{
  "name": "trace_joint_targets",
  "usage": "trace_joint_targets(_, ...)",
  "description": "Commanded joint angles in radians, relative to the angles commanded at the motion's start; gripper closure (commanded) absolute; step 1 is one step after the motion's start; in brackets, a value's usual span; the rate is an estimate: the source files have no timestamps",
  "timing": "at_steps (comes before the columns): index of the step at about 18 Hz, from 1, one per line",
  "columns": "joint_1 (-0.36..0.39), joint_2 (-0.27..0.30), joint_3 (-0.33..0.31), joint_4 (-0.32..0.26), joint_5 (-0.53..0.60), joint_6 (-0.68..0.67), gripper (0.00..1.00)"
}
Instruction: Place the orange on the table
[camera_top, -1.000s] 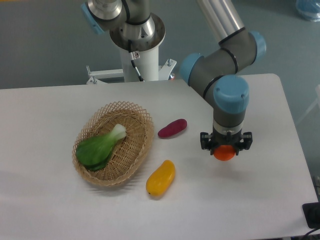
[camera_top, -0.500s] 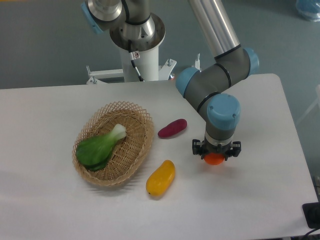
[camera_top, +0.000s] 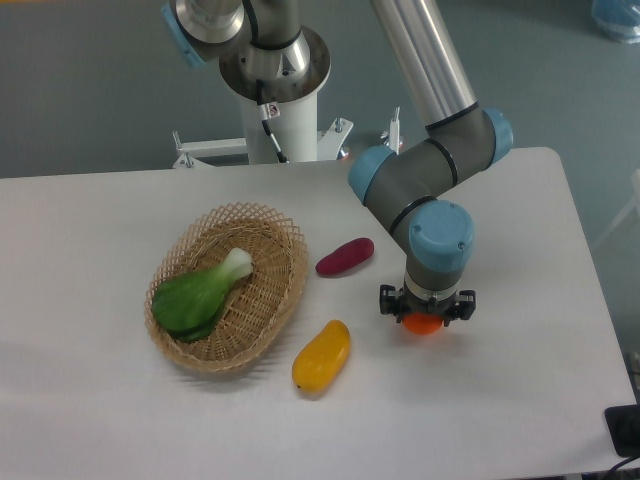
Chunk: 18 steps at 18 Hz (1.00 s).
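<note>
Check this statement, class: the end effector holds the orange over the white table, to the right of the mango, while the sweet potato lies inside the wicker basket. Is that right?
One detail is wrong. The sweet potato lies on the table, just right of the wicker basket, not in it. The camera view shows this. The end effector does hold the orange right of the mango.
</note>
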Motion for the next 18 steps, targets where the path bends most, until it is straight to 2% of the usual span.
trace_joint_targets(5,0.002,0.021,0.035,0.005,0.002,0.006,0.0)
trace_joint_targets(7,0.002,0.058,0.095,0.021,0.011,0.024,0.0)
trace_joint_targets(9,0.002,0.072,0.182,0.021,0.014,0.05,0.0)
trace_joint_targets(10,0.002,0.081,0.196,0.018,0.014,0.083,0.0)
trace_joint_targets(15,0.034,0.149,0.199,0.003,0.051,0.25,0.0)
trace_joint_targets(18,0.052,0.178,0.195,0.002,0.051,0.291,0.0)
